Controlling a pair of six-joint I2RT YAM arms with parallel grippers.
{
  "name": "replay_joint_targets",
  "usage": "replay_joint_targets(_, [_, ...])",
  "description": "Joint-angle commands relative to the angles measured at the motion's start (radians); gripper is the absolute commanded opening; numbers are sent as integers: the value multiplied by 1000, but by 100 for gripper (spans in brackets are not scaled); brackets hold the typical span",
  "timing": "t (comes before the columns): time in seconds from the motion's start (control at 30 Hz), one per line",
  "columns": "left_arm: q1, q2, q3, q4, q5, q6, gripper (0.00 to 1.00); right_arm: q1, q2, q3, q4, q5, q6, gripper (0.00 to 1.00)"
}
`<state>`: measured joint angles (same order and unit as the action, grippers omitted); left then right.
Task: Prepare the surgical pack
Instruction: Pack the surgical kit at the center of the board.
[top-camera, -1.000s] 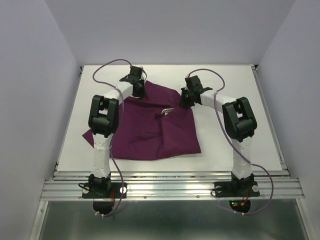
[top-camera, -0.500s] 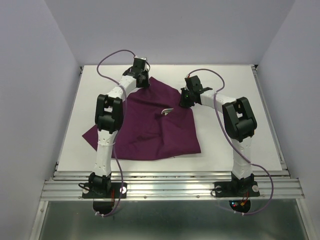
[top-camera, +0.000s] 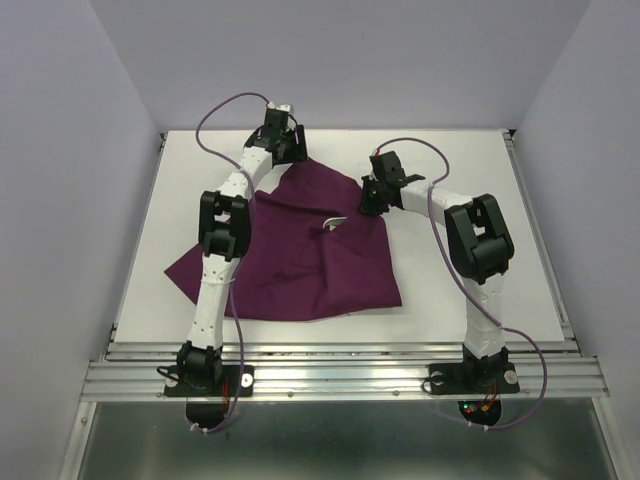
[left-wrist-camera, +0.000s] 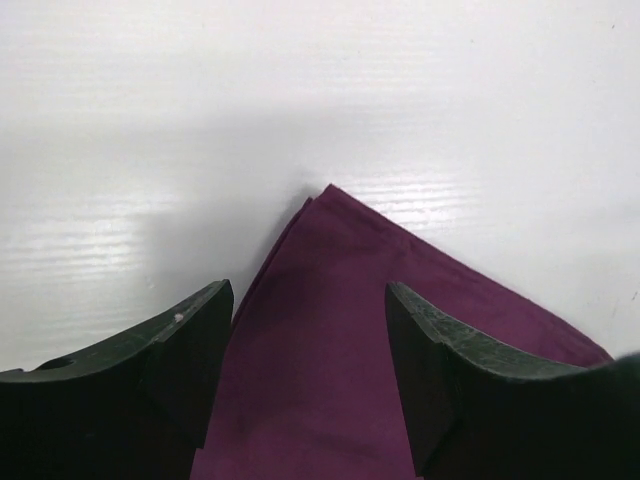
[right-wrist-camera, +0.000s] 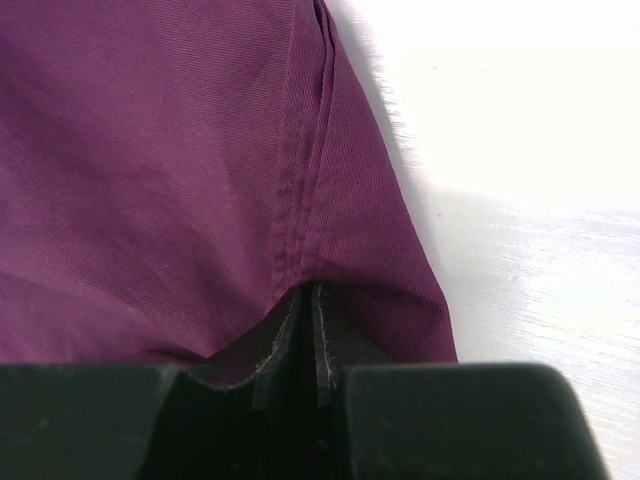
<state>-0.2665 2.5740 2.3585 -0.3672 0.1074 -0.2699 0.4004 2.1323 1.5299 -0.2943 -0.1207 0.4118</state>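
The dark-purple cloth (top-camera: 300, 250) lies spread but skewed across the middle of the worktop (top-camera: 530, 290) in the top view, with creases along its upper edge, so it is not yet a square, flat base for the pack. None of the other pack items shows in any view. The left end effector (left-wrist-camera: 308, 290) hangs low at the upper left of the cloth with its jaws wide apart. The cloth's far corner (left-wrist-camera: 330, 195) lies flat on the worktop between them, gripped by nothing. The right end effector (right-wrist-camera: 309, 295) is closed almost fully on the cloth's hem (right-wrist-camera: 300, 200) at the upper right, pinching only a thin, doubled edge. The main risk is uneven tension. If the right arm pulls while the left corner is free, the whole cloth will probably slide and rotate rather than flatten, and the slack may fold over itself. The narrow pinch on the hem could also slip out under a hard tug. The left fingers sit close enough to the corner that a careless lift or sideways move might snag it and flip it back.
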Motion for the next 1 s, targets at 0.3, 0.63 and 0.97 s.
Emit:
replay_joint_targets(0.3, [3,89,105,-18,-34,0,71,17,-29,-24,-92,-4,-4,15])
replay_joint_targets(0.63, [-53,91,90,-107,2,43,54,17,-18,-13,-89,-5,2,14])
replay_joint_targets(0.97, [-76,92,110,-142,-3,67,12,26,-20,-11,-86,-8,4,14])
